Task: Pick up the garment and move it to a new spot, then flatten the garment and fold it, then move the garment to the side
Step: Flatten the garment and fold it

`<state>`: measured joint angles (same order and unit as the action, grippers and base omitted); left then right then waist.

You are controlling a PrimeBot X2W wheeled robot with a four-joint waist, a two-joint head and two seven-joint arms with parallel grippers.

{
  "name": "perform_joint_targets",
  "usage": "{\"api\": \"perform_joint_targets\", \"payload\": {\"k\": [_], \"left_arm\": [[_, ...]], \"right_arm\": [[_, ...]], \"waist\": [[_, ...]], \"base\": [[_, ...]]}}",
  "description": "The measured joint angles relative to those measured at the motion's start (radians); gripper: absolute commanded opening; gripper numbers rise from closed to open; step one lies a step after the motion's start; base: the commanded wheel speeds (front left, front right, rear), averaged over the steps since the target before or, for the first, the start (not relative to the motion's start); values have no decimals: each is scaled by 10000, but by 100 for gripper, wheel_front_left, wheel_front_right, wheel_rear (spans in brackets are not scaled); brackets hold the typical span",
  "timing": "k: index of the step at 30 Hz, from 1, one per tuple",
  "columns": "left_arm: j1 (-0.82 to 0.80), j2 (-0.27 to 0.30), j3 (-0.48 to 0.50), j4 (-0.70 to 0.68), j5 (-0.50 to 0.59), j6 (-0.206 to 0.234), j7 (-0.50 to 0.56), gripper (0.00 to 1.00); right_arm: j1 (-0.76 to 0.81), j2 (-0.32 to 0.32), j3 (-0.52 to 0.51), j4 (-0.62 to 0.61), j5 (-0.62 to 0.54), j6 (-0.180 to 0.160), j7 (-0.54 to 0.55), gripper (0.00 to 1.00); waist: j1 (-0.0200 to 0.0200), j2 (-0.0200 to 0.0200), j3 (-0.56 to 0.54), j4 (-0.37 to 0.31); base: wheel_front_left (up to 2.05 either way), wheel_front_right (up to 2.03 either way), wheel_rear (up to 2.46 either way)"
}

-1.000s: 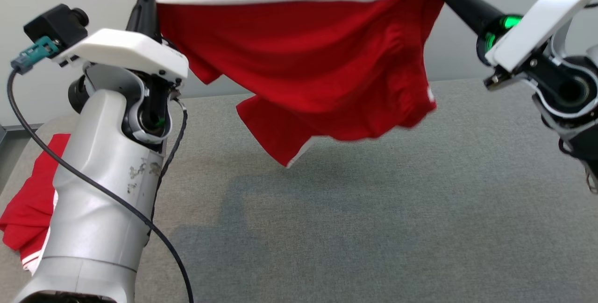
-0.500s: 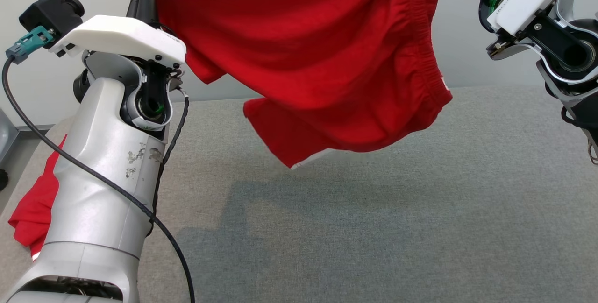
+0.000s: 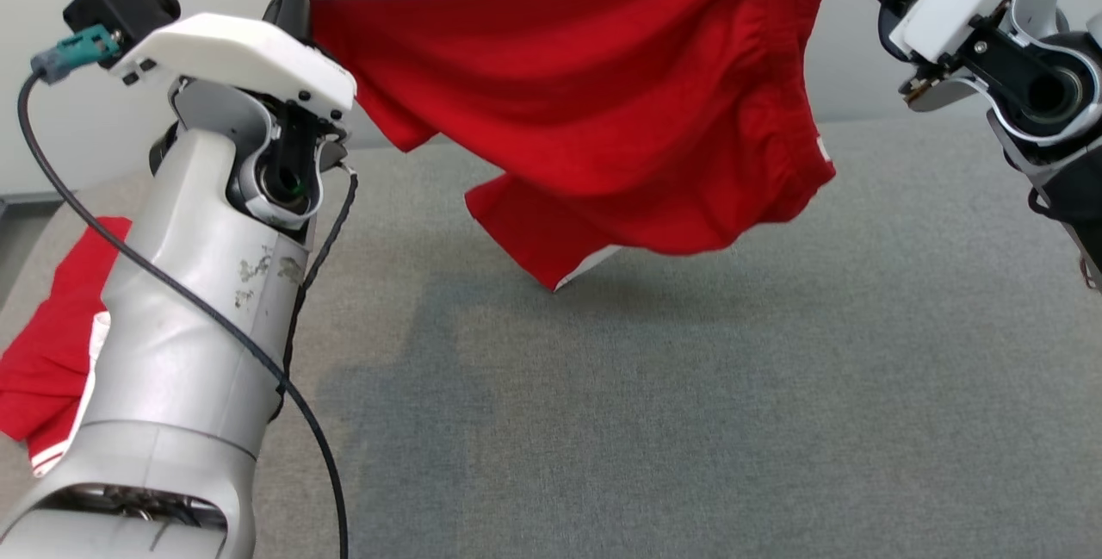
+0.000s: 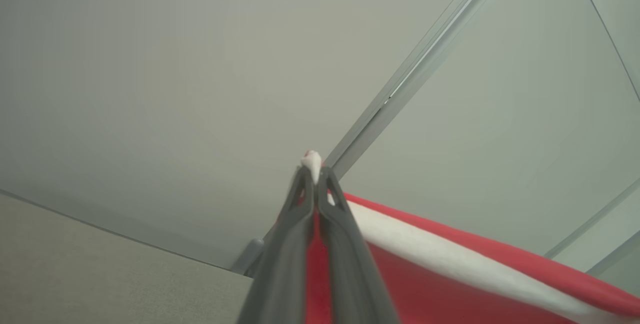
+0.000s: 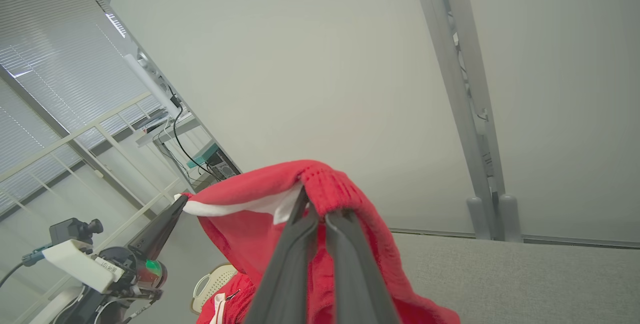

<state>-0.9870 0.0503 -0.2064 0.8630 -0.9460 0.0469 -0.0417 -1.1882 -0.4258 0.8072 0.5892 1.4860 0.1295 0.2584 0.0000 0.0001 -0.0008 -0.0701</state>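
Grip on the left: our left gripper (image 4: 313, 171) has its two dark fingers pressed together on a corner of the garment (image 3: 594, 85), and a bit of white cloth pokes out past the tips. Below it, at the left edge of the grey table (image 3: 706, 421), a second red cloth (image 3: 47, 361) with white trim lies partly behind our left forearm.

From that pinched corner the garment stretches rightward in the air between our two arms. It is red, and a white band runs along its taut upper edge. The body sags beneath in loose folds. Its lowest point, a corner showing a sliver of white, dips toward the middle of the table, with a shadow under it. That corner hangs clear of the surface. Toward the right the fabric turns ribbed and gathered, like an elastic waistband.

On the right, our right gripper (image 5: 316, 210) is closed on this ribbed edge, which bunches over the fingertips.
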Motion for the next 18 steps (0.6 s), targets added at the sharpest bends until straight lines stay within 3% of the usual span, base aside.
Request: {"api": "perform_joint_targets", "payload": {"k": [6, 12, 15, 18], "left_arm": [[-1404, 123, -337, 433, 347, 169, 236, 0], [-3465, 36, -518, 825, 479, 58, -155, 0], [-4442, -31, -487, 932, 280, -194, -871, 0], [-5136, -33, -746, 897, -115, -619, -1670, 0]], "right_arm": [[-1183, 245, 265, 719, -920, 0, -880, 0], [-3040, 612, 688, 1994, -2579, 2, -3122, 0], [-4035, 782, 727, 2949, -3325, 13, -4615, 0], [-4859, 869, 658, 3676, -4205, 13, -5156, 0]], "waist": [[-1, 0, 979, -123], [0, 0, 2375, -186], [0, 0, 3085, -154], [-1, 0, 3727, -63]], "base": [[0, 0, 0], [0, 0, 0], [0, 0, 0], [0, 0, 0]]}}
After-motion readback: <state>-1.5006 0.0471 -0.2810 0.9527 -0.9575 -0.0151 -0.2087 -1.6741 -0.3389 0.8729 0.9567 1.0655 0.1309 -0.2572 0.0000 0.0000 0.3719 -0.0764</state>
